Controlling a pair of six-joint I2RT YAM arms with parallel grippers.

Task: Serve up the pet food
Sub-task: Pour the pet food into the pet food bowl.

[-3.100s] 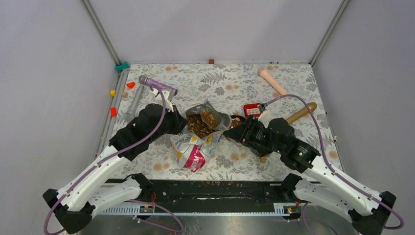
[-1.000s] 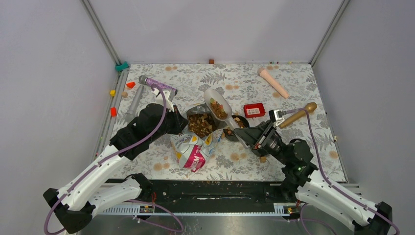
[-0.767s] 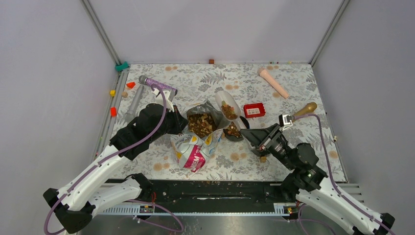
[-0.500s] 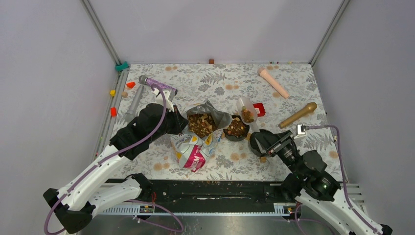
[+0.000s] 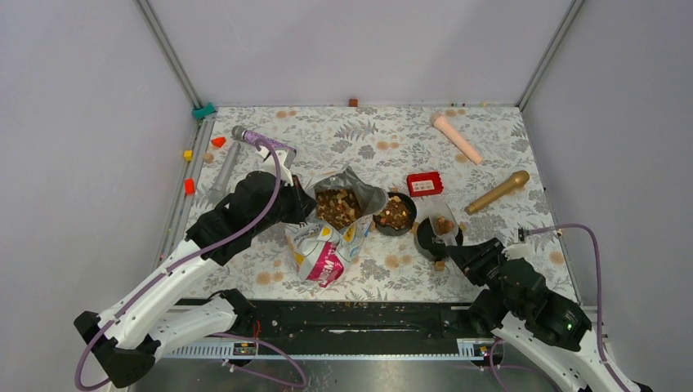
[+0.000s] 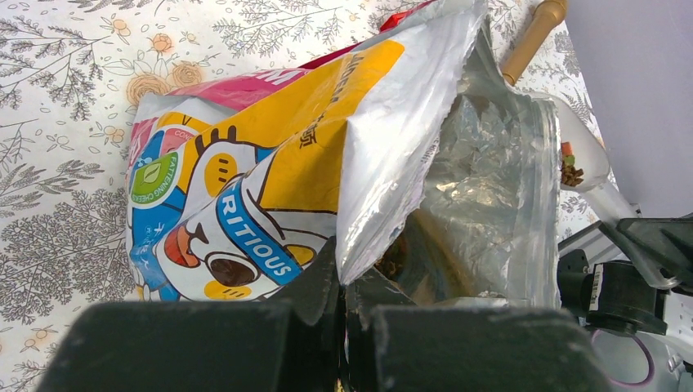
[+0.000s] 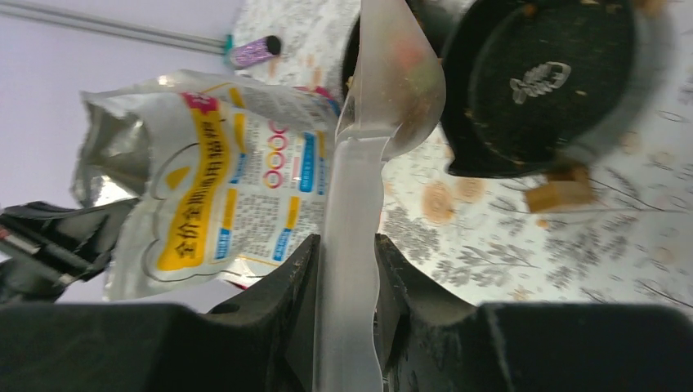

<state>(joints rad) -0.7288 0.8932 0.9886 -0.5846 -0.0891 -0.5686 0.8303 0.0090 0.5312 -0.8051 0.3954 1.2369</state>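
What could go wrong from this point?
1. The scoop, loaded with kibble, hangs by the rim of the empty bowl, not over its middle; tipping now may scatter pieces on the table.
2. The left gripper pinches only the edge of the bag; a slip could let the open bag slump and spill.
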